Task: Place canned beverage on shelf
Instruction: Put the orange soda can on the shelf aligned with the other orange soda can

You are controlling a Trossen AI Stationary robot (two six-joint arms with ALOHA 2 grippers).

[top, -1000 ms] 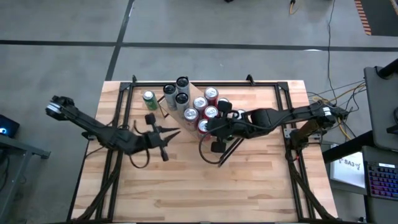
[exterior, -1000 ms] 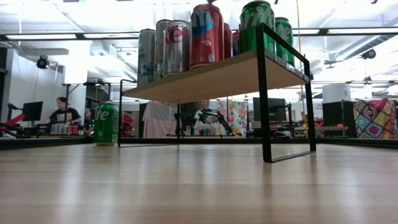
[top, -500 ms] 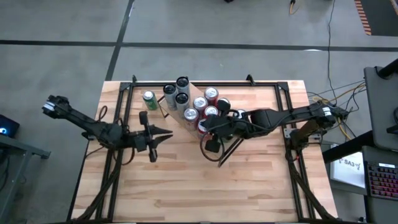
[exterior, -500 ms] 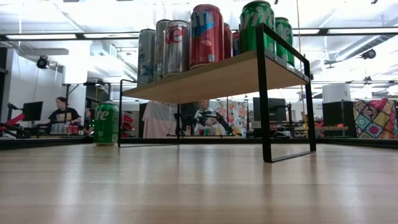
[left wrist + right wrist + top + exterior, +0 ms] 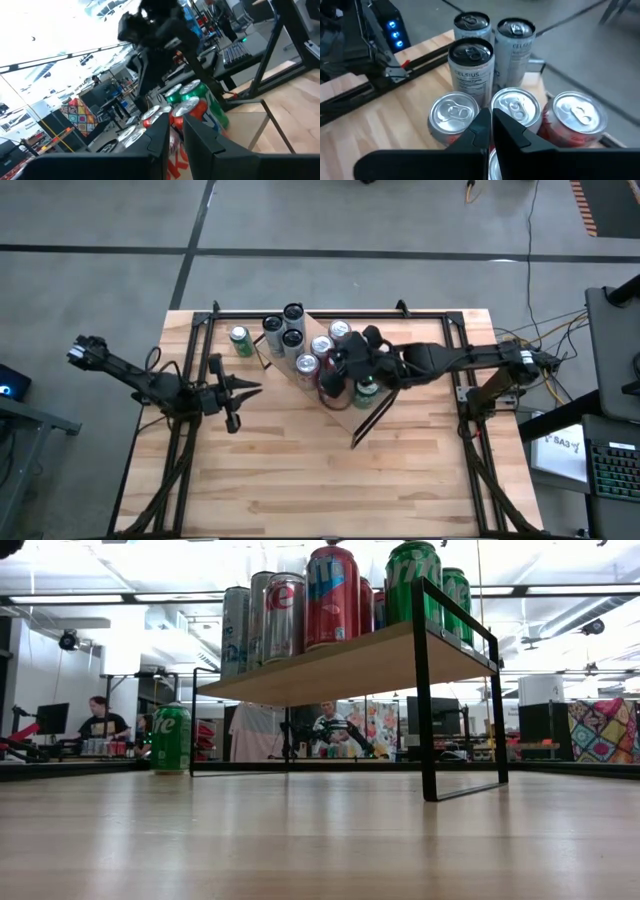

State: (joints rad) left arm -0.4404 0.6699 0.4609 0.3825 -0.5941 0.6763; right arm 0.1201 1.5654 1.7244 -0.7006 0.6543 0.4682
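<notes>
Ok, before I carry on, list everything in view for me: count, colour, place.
shelf: one, light wood with black end frames, at the back middle of the table
tall cans: three, pale grey, at one end of the shelf
short cans: at least five, red, silver and green, on the shelf; exact count hidden by the arm
green can: one, on the table beside the shelf, apart from it
table: one, light wood planks, black rails
left gripper: jaws shut, empty, over the table left of the shelf
right gripper: jaws shut, empty, above the shelf's cans
</notes>
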